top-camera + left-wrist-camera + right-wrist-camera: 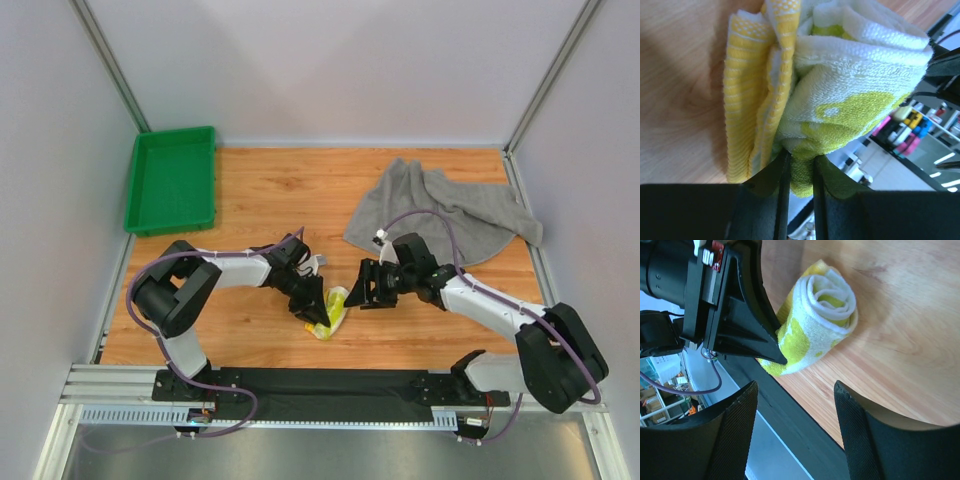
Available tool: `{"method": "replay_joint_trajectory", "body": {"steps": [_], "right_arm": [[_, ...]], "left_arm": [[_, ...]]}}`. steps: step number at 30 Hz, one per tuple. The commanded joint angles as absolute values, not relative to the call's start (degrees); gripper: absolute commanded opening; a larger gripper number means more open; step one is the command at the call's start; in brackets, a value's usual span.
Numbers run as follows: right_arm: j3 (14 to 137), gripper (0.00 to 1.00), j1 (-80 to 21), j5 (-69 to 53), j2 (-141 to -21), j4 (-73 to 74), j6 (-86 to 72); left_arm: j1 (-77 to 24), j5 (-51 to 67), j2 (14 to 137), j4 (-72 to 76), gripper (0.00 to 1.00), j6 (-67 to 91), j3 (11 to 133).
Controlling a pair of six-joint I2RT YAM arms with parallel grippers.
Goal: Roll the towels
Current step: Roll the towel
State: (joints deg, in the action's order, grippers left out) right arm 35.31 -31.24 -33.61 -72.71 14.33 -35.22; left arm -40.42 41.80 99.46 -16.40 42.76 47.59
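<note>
1. Progress sits near the halfway mark, I judge: the white-yellow towel (332,312) is wound into a tight roll and lies at about 6 o'clock on the table (260,190), near its front edge.
2. The grey towel (440,210) lies crumpled and unrolled at about 2 o'clock, well apart from both claws. It is the work left.
3. The left gripper (799,165) has its jaws drawn narrow, pinched on one end of the roll.
4. The right gripper (795,390) stands with jaws wide and nothing between them, just at 3 o'clock of the roll and not touching it.
5. The right wrist view alone shows the spiral end of the roll, its layers neatly coiled. From above it is only a small yellow bundle between the two claws.
6. The left wrist view alone shows the pinch itself, with cloth squeezed in the jaws and a striped yellow hem at 9 o'clock.
7. Only the top view shows the grey towel, and the green tray (175,133) at 10 o'clock.
</note>
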Motion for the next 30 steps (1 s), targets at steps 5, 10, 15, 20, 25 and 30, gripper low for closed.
{"method": "replay_joint_trajectory", "body": {"steps": [5, 10, 15, 20, 25, 30], "right_arm": [[33.75, 0.62, -36.12, -28.85, -76.9, 2.03, -39.46], [33.75, 0.59, -38.14, -25.14, -80.24, -1.75, -41.04], [34.28, 0.57, -38.85, -23.55, -85.76, -5.17, -42.27], [34.81, 0.55, -41.04, -24.35, -91.05, -10.36, -44.38], [34.8, 0.45, -43.15, -23.82, -94.39, -14.76, -46.4], [35.59, 0.26, -43.68, -23.64, -95.36, -14.25, -46.58]], "left_arm": [[-37.27, 48.51, 103.01, -14.85, 0.08, 41.75, 47.9], [-35.42, 48.69, 103.01, -15.73, 0.08, 40.78, 47.64], [-34.54, 49.48, 103.45, -15.38, 0.09, 40.43, 46.59], [-33.75, 51.06, 103.71, -12.66, 0.1, 41.75, 45.18], [-33.66, 51.42, 103.19, -12.13, 0.13, 42.1, 44.82], [-33.66, 45.81, 98.89, -19.13, 0.36, 39.65, 45.87]]}}
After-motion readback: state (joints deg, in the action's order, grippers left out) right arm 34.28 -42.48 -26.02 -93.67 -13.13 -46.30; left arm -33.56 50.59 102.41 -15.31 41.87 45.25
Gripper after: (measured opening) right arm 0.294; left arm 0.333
